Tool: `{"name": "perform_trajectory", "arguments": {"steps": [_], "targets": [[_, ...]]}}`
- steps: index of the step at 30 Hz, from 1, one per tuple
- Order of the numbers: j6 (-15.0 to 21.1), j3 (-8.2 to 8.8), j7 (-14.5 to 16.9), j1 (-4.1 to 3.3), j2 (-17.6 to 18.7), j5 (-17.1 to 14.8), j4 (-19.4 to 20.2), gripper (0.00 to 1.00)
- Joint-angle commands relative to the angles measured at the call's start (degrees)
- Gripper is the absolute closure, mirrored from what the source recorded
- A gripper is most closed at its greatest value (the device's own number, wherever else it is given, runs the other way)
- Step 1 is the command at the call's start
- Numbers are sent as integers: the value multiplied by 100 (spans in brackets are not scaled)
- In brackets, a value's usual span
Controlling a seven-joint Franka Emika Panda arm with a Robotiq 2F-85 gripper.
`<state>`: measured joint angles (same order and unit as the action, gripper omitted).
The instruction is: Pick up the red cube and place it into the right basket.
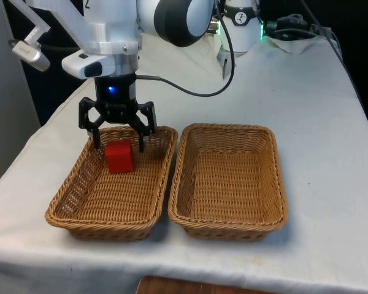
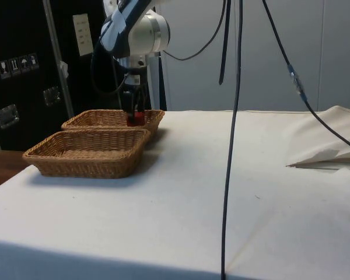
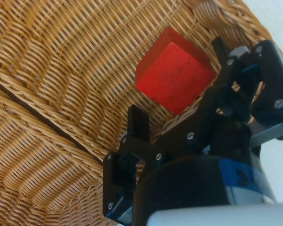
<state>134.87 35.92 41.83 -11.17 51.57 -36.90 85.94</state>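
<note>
where the white cloth (image 1: 331, 141) covers the table, two shallow wicker baskets stand side by side, long sides nearly touching: the left basket (image 1: 80, 202) on the front view's left and the right basket (image 1: 276, 184) on the front view's right. the red cube (image 1: 119, 157) rests on the woven floor of the left basket, toward its far end and near the far wall; the side view places the red cube (image 2: 135, 118) in the farther of the two baskets, showing just above its rim. the black gripper (image 1: 118, 144) hangs from the white arm (image 1: 104, 37) over that far end, fingers pointing down and spread apart — one fingertip on each side of the cube, neither visibly pressing on it. in the wrist view the gripper (image 3: 177, 101) shows its two fingers (image 3: 139, 123) wide apart, and the cube (image 3: 174, 75) lies on the weave between and just beyond the tips, turned at an angle to the line joining them, with a gap showing on either side. the right basket holds nothing — its floor is bare weave. a black cable (image 1: 190, 92) runs from the gripper's wrist through the air back up toward the arm.
</note>
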Motion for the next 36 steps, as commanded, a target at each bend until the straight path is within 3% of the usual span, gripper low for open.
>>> {"name": "perform_trajectory", "arguments": {"steps": [1,6,14,15,16,23,24,25,29,31,33,34,35,36], "targets": [[-11,-6,-11,17,17,-6,-29,0],[0,6,-29,0,-6,0,-11,0],[-292,212,-298,-126,-315,23,92,0],[-275,160,-235,-80,-246,0,23,0],[-315,229,-315,-143,-350,23,115,0],[-372,332,-424,-304,-676,92,395,0],[-372,286,-384,-252,-647,52,350,0],[-372,344,-441,-327,-728,103,441,0],[-350,367,-516,-447,-980,189,688,0],[-350,367,-527,-470,-1031,212,739,0],[-332,367,-584,-561,-1215,298,911,0],[-372,304,-533,-464,-1140,246,808,0],[-321,361,-607,-584,-1272,332,974,0],[-315,361,-625,-613,-1341,367,1037,0]]}}
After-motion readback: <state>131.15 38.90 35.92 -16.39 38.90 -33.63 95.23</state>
